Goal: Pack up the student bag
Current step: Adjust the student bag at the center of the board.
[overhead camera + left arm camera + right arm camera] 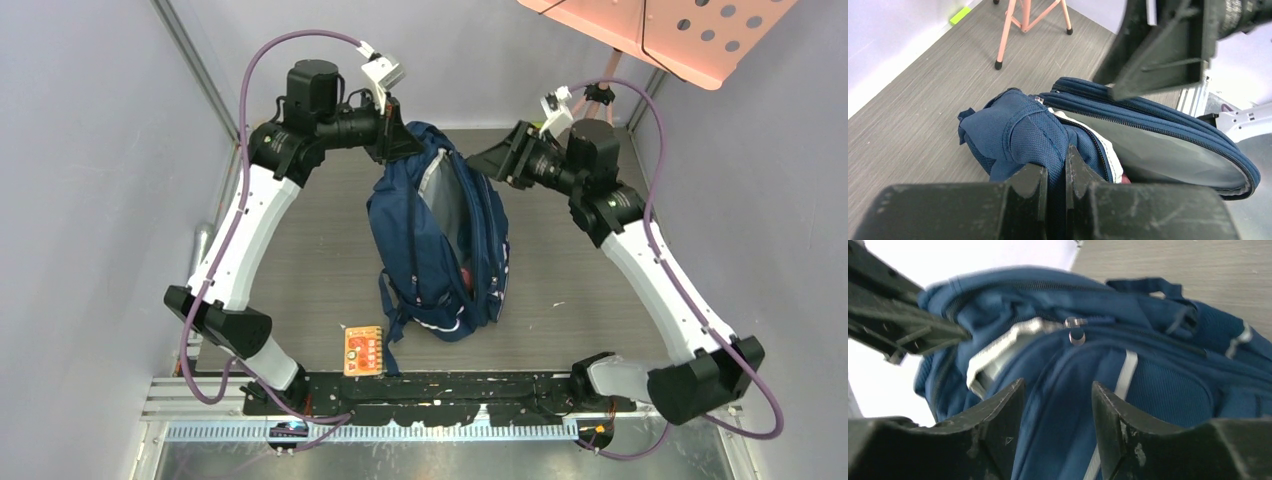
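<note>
Overhead, the student bag (440,240) sits on the counter (600,280) with its main compartment gaping, the left claw (392,140) at its top rim and the right claw (497,160) just beside the opposite edge. From the left wrist, that claw is clenched on a fold of navy fabric, seemingly soft and limp, so a seam or rim seems the surest hold. From the right wrist, the right claw is released, facing the front panel below the zip pull (1077,335).

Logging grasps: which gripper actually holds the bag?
The left gripper: it is pinched shut on the fabric at the top of the bag. The right gripper is open, holding nothing.
</note>
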`<state>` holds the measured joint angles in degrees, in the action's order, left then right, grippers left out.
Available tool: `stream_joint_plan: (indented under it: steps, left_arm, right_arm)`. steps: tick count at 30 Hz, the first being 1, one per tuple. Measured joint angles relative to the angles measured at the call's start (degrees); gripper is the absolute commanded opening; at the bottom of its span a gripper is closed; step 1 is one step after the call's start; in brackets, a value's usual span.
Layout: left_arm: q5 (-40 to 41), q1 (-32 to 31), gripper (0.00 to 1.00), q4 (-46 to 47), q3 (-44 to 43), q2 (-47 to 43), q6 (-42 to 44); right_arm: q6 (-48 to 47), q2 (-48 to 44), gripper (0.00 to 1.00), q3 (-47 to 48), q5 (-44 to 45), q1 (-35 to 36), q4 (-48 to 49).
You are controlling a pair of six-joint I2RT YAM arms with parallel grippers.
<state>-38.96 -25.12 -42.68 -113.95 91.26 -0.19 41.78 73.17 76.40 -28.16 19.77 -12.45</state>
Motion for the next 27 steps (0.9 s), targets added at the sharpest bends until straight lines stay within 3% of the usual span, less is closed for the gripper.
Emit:
stream_joint_plan:
  steps: [8, 15, 17, 18, 20, 24, 27]
  left_arm:
    - [3.08, -0.33, 0.02, 0.15, -2.08, 2.40, -1.73]
    - [3.65, -0.92, 0.02, 1.75, -2.32, 3.50, -2.38]
    - [3.87, -1.01, 0.02, 2.21, -2.32, 3.78, -2.38]
    - [3.91, -1.03, 0.02, 2.47, -2.32, 3.98, -2.38]
    - [3.87, -1.05, 0.02, 3.15, -2.32, 4.44, -2.40]
    - [3.52, -1.38, 0.02, 4.04, -4.00, 6.32, -2.47]
    - [3.26, -1.97, 0.03, 4.76, -6.54, 8.90, -2.54]
  right_arm:
    - [-5.68, -10.99, 0.69, -3.34, 1.68, 0.28, -8.44]
    - [-7.69, -11.23, 0.60, -3.30, 3.21, 1.68, -15.78]
    - [-7.78, -10.29, 0.42, -3.26, 3.93, 2.34, -17.40]
    - [-7.93, -9.86, 0.23, -3.06, 4.39, 2.69, -17.88]
    - [-8.17, -9.62, 0.04, -2.56, 4.70, 3.41, -17.99]
    - [-6.45, -10.38, 0.01, -1.92, 7.23, 5.86, -17.79]
    - [-3.43, -11.63, 0.01, -2.99, 16.15, 11.65, -16.31]
